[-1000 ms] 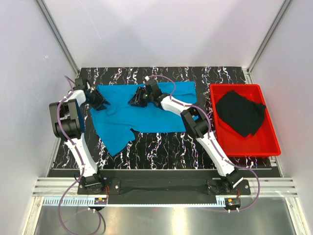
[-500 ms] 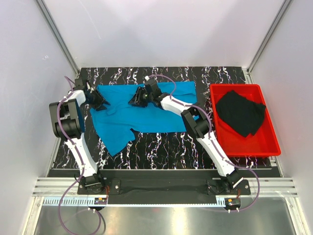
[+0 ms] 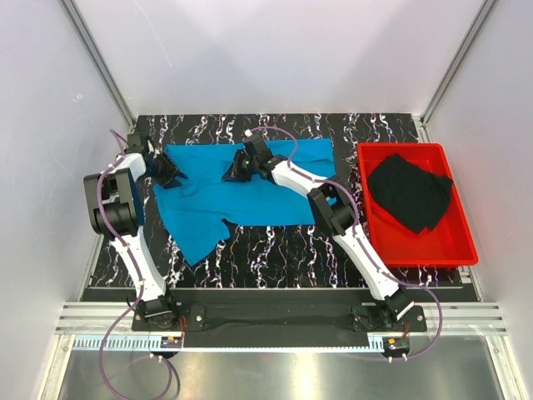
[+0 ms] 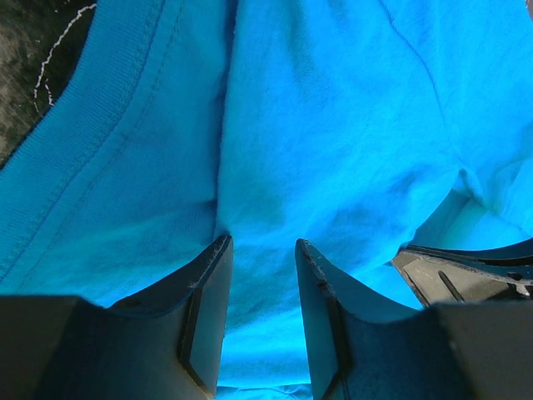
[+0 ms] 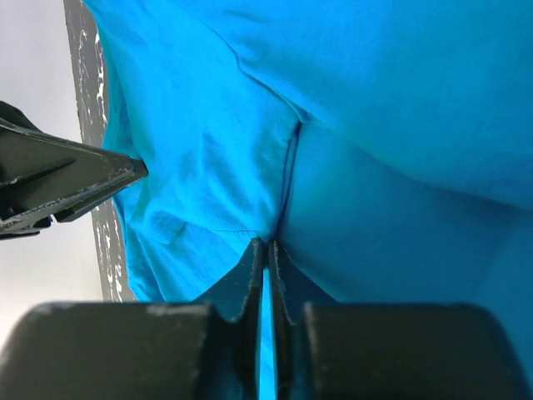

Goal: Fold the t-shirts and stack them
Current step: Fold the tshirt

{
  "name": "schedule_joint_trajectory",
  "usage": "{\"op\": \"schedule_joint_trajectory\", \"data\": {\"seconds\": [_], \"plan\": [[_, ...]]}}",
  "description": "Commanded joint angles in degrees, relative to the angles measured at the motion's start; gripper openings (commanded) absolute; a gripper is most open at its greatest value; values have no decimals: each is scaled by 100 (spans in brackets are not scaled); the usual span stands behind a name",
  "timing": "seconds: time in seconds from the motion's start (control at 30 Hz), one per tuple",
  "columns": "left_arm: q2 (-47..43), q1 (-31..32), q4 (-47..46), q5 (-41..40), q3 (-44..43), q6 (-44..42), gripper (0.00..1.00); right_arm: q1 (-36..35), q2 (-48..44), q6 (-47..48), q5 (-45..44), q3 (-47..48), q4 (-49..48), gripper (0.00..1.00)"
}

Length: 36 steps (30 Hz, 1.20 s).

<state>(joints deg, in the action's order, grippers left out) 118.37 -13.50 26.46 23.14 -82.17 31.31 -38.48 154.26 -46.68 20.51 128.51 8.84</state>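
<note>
My table (image 3: 275,250) is black with white marbling. The sky-blue t-shirt (image 3: 208,200) lies spread over its far left and middle, one part trailing toward the near side. The red tray (image 3: 450,242) sits on it at the right, apart from that shirt.

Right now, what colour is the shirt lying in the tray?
The shirt is black, clearest from top external.

On my right a red tray (image 3: 400,247) sits on the black, white-veined tabletop (image 3: 275,246). Plain white walls (image 3: 275,58) enclose the far side and both flanks.
</note>
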Motion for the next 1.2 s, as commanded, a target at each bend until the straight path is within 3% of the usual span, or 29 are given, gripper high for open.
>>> {"op": "schedule_joint_trajectory", "data": {"seconds": [0.0,0.4,0.5,0.67,0.7,0.9,0.93,1.03,1.1,1.17], "plan": [[90,-48,-97,25,-115,-99,41,-72,78,194,-13,552,232,2],[90,-39,43,-187,-159,-222,42,-37,-388,-227,444,614,619,0],[38,-39,70,-265,-168,-274,42,-37,-536,-368,523,246,391,0],[-15,-39,114,-424,-168,-336,43,16,-642,-264,506,192,346,5],[2,-39,114,-433,-168,-336,43,33,-634,-220,480,262,399,9],[55,-39,140,-450,-212,-354,42,121,-651,-9,402,307,741,10],[11,-39,149,-502,-220,-362,43,130,-686,61,366,150,794,13],[-199,-30,246,-730,-194,-354,52,148,-835,333,296,-123,917,36],[-673,49,368,-1055,-124,-336,60,148,-1081,544,156,-247,1066,41],[-1268,110,439,-1451,78,-266,62,148,-1483,966,-46,-449,1426,50]]}}
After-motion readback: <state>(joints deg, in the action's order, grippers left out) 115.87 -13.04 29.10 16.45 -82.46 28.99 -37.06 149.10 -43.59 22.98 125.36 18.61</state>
